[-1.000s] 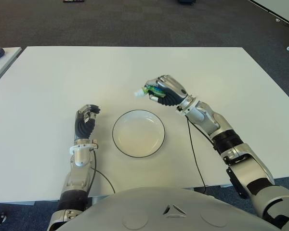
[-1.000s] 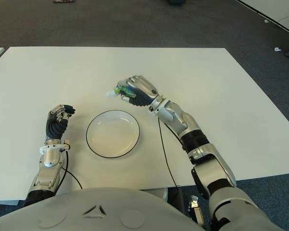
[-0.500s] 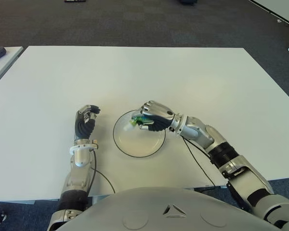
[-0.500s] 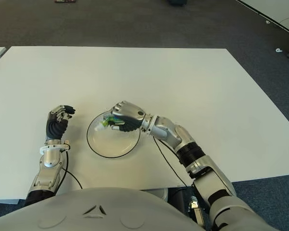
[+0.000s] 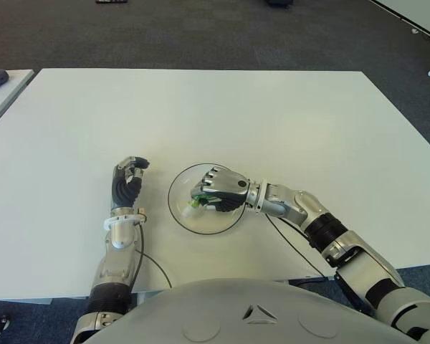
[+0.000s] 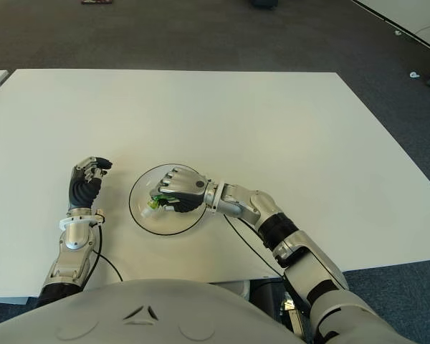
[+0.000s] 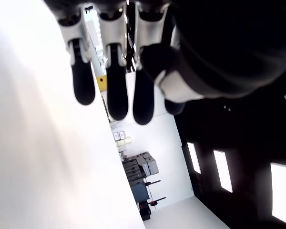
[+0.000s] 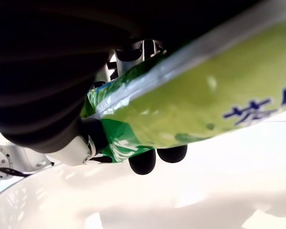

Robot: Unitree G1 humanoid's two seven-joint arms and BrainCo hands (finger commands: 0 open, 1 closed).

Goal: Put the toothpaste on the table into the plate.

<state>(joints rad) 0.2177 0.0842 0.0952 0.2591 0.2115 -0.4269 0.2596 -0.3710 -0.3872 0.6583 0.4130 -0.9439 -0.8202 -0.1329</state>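
The toothpaste (image 5: 196, 203), a green tube with a white cap end, was inside the plate's outline, gripped in the right hand (image 5: 220, 192). Only its cap end and a bit of green showed past the fingers in the eye views, pointing toward the plate's left side. In the right wrist view the tube (image 8: 195, 100) filled the frame, green with blue lettering, dark fingertips (image 8: 142, 161) curled under it and the white plate surface (image 8: 181, 210) just below. Whether the tube touched the plate could not be told.

The right hand was palm down, knuckles up, fingers wrapped round the tube, low over the plate (image 5: 180, 211). Its forearm ran from the plate's right rim back toward the table's near right edge, a thin black cable trailing beneath it.

The plate, white with a dark rim, sat near the middle of the table's near edge.

The left hand (image 5: 128, 177) showed just left of the plate, apart from it, forearm upright from the near edge, fingers curled and holding nothing; the left wrist view showed its dark fingertips (image 7: 113, 95) bent over.

The table (image 5: 272, 115) was white, otherwise bare. Dark grey carpet (image 5: 201, 36) lay beyond its far edge, and a corner of another white table (image 5: 3, 82) showed at the far left.
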